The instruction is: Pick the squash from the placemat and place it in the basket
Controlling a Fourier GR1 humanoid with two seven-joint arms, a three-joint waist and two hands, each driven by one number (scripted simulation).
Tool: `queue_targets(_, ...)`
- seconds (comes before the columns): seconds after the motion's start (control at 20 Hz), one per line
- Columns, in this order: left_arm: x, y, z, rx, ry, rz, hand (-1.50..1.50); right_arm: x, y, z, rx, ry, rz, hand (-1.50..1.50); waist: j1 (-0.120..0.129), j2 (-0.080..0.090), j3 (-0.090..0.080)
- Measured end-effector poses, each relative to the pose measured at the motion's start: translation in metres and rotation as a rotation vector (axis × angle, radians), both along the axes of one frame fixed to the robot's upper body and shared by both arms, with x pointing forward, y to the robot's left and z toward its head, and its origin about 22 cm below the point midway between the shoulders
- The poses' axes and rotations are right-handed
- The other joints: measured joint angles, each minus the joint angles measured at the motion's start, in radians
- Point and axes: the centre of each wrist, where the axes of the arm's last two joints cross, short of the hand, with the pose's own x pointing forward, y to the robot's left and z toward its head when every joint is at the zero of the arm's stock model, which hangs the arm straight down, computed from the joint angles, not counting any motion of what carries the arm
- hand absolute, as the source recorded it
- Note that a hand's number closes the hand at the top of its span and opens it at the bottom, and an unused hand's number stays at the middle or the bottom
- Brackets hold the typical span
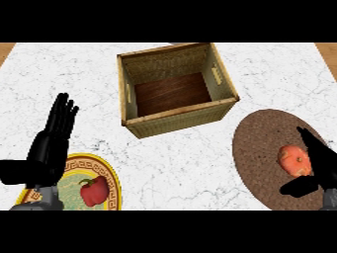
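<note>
The white marble counter [182, 170] before me carries three items: a square wicker basket [172, 122] at centre, a round brown placemat [261, 143] to my right, and a yellow-rimmed plate [111, 174] to my left.

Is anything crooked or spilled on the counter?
Only the basket looks crooked: it sits turned at an angle to the counter. Nothing is spilled; the squash lies on the placemat and the pepper on its plate.

Basket [175, 121] stands at upper centre. Squash [293, 159] lies on placemat [262, 141] at right. Right hand [328, 167], fingers straight, flanks its right side. Left hand [51, 143], open, overlaps plate [113, 180] with pepper [93, 191] at lower left.
</note>
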Motion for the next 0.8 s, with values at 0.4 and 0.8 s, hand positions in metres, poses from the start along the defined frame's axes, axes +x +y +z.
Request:
queue_targets(0.4, 0.003, 0.0, 0.0, -0.01, -0.002, -0.011, 0.0, 0.008, -0.013, -0.007, -0.022, 0.046, 0.068, 1.5, -0.001, -0.001, -0.001)
queue_targets(0.8, 0.003, -0.005, 0.0, 0.001, -0.001, -0.005, 0.0, 0.014, -0.007, -0.012, -0.088, 0.037, 0.148, 1.5, 0.0, -0.003, -0.005)
